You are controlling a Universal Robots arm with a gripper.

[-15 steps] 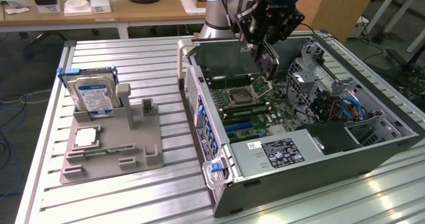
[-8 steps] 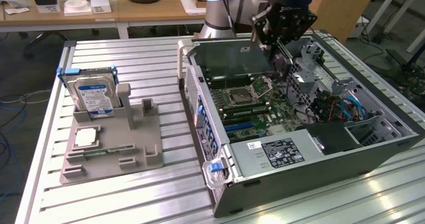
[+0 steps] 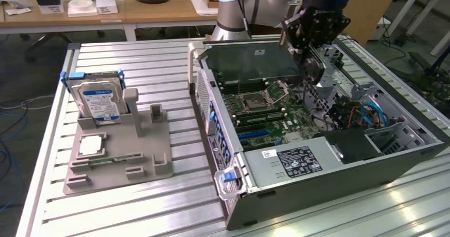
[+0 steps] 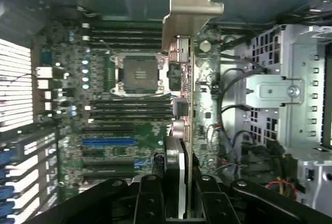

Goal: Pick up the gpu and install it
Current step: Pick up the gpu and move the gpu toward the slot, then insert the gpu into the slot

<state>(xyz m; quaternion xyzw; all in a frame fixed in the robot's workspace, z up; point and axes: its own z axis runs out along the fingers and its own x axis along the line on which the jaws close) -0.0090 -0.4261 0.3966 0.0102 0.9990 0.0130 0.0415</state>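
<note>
My gripper (image 4: 179, 190) is closed on the gpu (image 4: 191, 79), with the card clamped edge-on between both fingers and its grey metal bracket (image 4: 189, 11) at the far end. The gpu is held upright over the motherboard (image 3: 256, 108), within the opening of the computer case (image 3: 393, 158), towards the exterior view's right.

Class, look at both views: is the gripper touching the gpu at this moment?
Touching. In the wrist view the gripper clamps the gpu edge-on between its fingers, with no gap on either side.
</note>
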